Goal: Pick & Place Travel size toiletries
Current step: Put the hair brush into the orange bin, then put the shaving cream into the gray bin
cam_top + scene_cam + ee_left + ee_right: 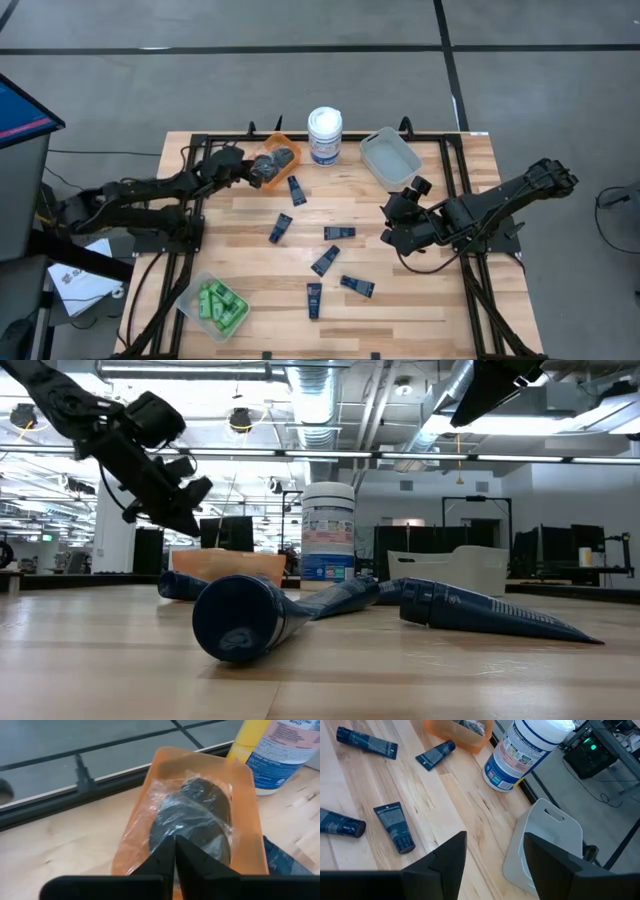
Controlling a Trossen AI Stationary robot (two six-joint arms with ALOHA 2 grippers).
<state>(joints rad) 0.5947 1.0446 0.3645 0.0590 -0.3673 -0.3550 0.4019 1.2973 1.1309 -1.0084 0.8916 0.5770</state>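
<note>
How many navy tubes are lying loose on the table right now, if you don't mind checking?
6: one beside the orange bin, then and across the middle and front; none looks hidden.

six navy tubes, a heap of green bottles too clustered to count, three bins, one white tub

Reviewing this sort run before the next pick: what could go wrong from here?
1. The left tool is shut over the orange bin, right above the plastic-wrapped dark pots; it could snag the wrap when lifting.
2. The white tub stands close beside that bin; a swing might tip it.
3. The right tool, open, hangs near the grey bin and could nudge it.
</note>
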